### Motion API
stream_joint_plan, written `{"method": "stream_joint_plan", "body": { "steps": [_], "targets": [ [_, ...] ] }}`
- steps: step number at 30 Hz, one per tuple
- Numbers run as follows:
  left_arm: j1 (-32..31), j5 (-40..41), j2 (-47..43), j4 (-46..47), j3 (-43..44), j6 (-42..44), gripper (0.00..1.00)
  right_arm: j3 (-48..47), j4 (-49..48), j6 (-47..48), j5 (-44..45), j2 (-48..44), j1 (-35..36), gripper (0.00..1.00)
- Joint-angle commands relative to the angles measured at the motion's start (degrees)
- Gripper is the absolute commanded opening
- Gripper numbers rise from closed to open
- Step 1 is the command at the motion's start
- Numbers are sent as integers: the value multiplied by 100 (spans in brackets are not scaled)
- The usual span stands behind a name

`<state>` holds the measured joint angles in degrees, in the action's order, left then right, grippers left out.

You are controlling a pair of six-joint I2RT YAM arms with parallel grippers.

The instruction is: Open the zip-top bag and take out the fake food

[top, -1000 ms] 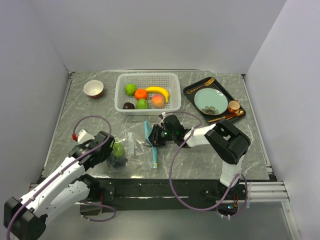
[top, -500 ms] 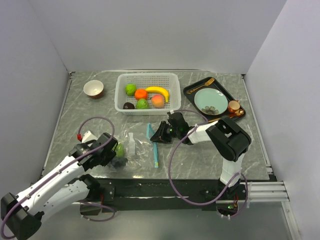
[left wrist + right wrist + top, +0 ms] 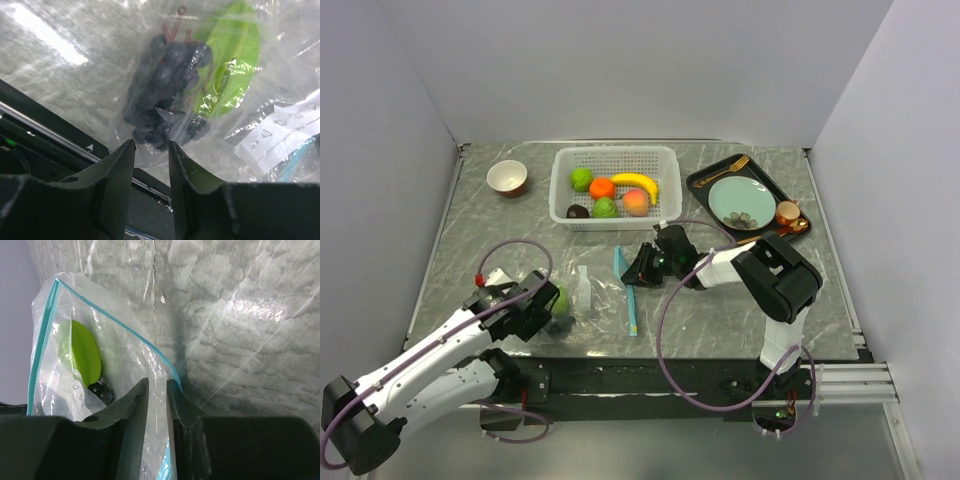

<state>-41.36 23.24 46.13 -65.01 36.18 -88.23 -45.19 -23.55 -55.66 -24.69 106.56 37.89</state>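
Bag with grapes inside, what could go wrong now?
The right gripper reaches only the thin edge of the bag, so it might slip free. The grapes and green fruit lie near the front edge of the table, so they could roll off when tipped out.

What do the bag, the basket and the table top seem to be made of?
The bag: thin clear plastic film, glossy; it wrinkles and glares. The basket: white rigid plastic, it seems; its walls are perforated in a regular grid. The table top: grey veined, marble-like, glossy; real stone or a printed surface, I cannot tell.
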Motion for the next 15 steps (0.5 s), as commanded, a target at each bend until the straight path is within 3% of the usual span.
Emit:
{"method": "stream_joint_plan", "body": {
  "steps": [1, 6, 9, 10, 11, 15],
  "targets": [
    [-82, -180, -139, 349, -129, -11, 39, 45, -202, 73, -10, -92, 26, 28],
    [-109, -154, -297, 393, -129, 25, 36, 19, -185, 152, -10, -215, 165, 29],
    [-109, -127, -297, 411, -86, 77, 21, -16, -185, 161, -62, -302, 245, 29],
    [-109, -110, -289, 411, -68, 95, 9, -16, -211, 143, -80, -338, 297, 29],
    [-109, -101, -306, 419, -50, 112, 5, -16, -246, 134, -89, -355, 315, 29],
    [-109, -22, -333, 559, 116, 349, 1, -121, -325, 64, -168, -207, 447, 29]
  ]
}}
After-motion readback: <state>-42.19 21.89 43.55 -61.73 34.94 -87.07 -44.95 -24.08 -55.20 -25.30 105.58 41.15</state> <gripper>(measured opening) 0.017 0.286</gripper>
